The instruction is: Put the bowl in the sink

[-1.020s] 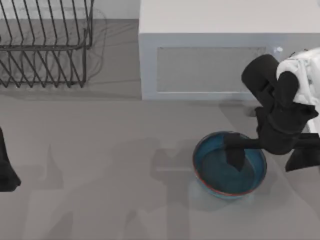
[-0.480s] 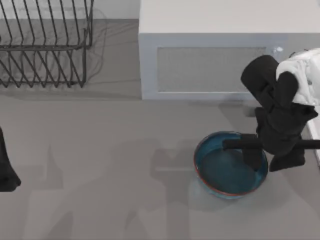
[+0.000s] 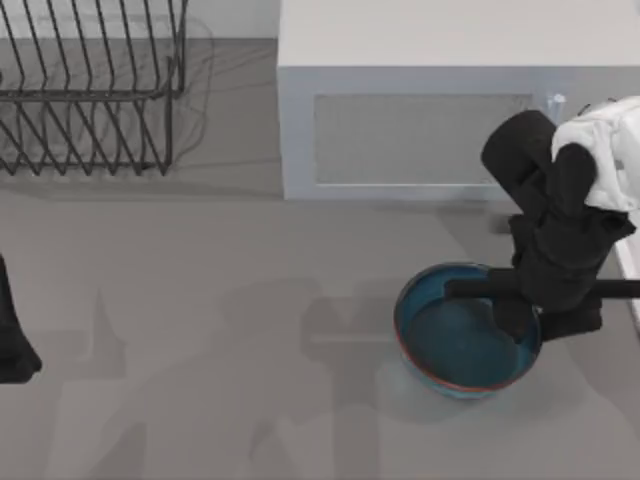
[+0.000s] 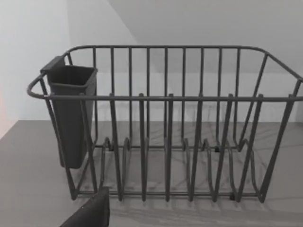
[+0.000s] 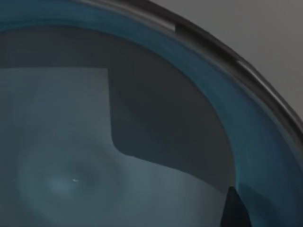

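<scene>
Your bowl [image 3: 462, 335] has slid a touch to the right since half a second ago and sits upright on the grey table [image 3: 200, 330] in front of the white microwave [image 3: 420, 100], right of centre, glossy blue inside with a thin reddish-brown rim. Your right gripper [image 3: 515, 310] has shifted right too, now over the bowl's right edge with one finger [image 5: 235, 208] inside; you can't tell whether it's gripping. Your left gripper [image 3: 12, 335] sits parked at the left edge, facing the wire dish rack [image 4: 165, 123].
</scene>
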Tool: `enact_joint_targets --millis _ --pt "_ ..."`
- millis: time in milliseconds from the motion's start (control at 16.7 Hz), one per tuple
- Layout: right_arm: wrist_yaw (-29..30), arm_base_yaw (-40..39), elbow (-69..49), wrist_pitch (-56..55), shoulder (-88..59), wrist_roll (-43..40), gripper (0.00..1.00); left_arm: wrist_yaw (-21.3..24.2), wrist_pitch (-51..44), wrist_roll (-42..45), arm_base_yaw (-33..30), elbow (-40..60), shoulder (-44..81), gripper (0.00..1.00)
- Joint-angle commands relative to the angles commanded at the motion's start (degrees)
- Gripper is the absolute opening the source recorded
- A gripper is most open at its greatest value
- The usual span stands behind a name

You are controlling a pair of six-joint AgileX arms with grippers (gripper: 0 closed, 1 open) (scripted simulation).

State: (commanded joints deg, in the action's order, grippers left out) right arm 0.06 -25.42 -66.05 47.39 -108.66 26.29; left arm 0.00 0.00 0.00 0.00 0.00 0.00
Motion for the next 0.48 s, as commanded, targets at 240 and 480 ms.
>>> enact_joint_targets --millis 240,480 --pt "0.04 0.04 -0.18 0.2 0.12 -0.01 0.0 0.0 0.0 0.0 0.0 0.0 0.0 1.0" --pt "0.06 -0.13 -6.28 6.86 1.03 -0.05 0.0 0.0 0.0 0.0 0.0 0.0 0.0 1.0"
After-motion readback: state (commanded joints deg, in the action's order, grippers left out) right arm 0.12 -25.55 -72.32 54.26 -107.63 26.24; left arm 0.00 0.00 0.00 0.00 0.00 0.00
